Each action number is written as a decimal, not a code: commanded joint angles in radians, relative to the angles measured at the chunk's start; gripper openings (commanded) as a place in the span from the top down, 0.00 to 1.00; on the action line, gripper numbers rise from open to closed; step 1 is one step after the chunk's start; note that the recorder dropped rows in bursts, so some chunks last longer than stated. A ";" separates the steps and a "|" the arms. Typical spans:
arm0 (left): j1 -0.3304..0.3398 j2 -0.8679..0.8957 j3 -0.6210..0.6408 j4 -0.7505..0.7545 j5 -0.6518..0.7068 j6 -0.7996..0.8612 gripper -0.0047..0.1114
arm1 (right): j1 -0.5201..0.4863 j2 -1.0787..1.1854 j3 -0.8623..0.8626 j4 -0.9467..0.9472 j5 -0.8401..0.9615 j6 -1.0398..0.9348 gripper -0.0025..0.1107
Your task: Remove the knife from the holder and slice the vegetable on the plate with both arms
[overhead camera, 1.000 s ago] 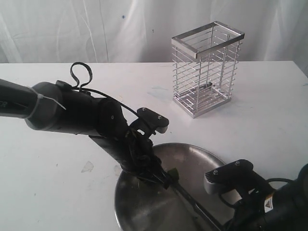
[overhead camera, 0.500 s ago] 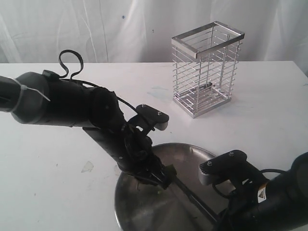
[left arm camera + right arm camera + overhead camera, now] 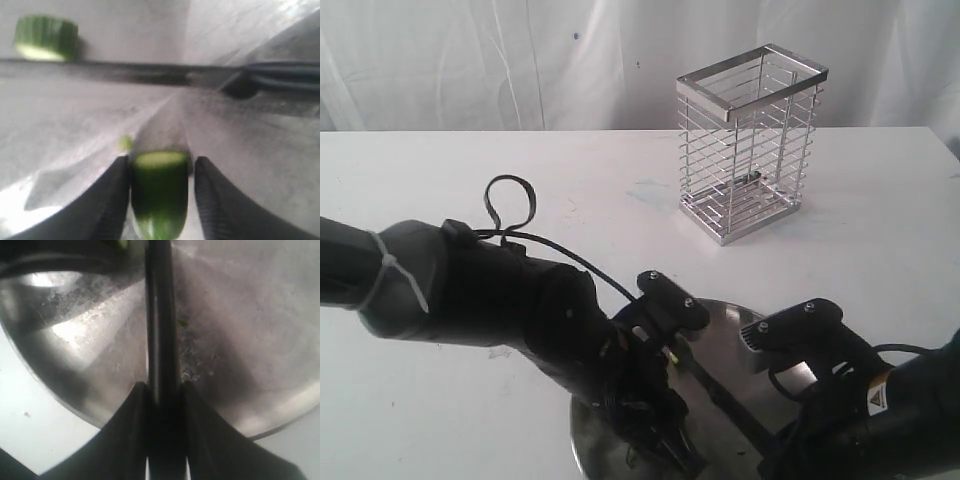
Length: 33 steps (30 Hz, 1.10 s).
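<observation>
My left gripper [image 3: 160,160] is opening around the vegetable [image 3: 159,190], a dark-green pepper stub that shows a pale cut face. It lies low over the steel plate [image 3: 250,150]. Just beyond the stub the knife [image 3: 125,70] stretches across the plate, and a cut green slice [image 3: 45,37] lies on its far side. My right gripper [image 3: 160,385] is shut on the knife's black handle [image 3: 160,315], at the plate's near right. In the exterior view the left arm [image 3: 520,300] covers the plate's [image 3: 730,330] left half and hides the pepper. The chrome wire holder [image 3: 750,140] stands behind.
The holder stands upright on the white table [image 3: 420,180], beyond the plate and to the right. A black cable loop [image 3: 510,200] rises from the left arm. A white curtain hangs behind the table.
My left arm has swung toward the near side of the plate, drawing its gripper and the pepper stub back from the knife. The right arm shifted only slightly.
</observation>
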 commanded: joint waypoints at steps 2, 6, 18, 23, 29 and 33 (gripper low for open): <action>-0.015 -0.011 0.009 -0.013 -0.039 -0.002 0.41 | 0.000 -0.043 -0.009 -0.002 0.044 0.004 0.98; -0.015 -0.030 0.009 -0.006 -0.033 0.000 0.41 | 0.000 -0.055 -0.009 -0.005 0.049 0.004 0.98; 0.026 -0.156 0.009 0.162 0.137 -0.005 0.41 | 0.000 -0.055 -0.009 -0.051 0.055 0.066 0.98; 0.056 -0.175 0.009 0.208 0.188 -0.010 0.41 | 0.000 -0.055 -0.007 -0.047 0.090 0.089 0.98; 0.115 -0.203 0.009 0.209 0.183 -0.014 0.41 | 0.000 -0.098 -0.007 -0.036 0.127 0.089 0.98; 0.145 -0.223 0.009 0.216 0.180 -0.028 0.41 | 0.000 -0.133 -0.007 -0.002 0.159 0.089 0.98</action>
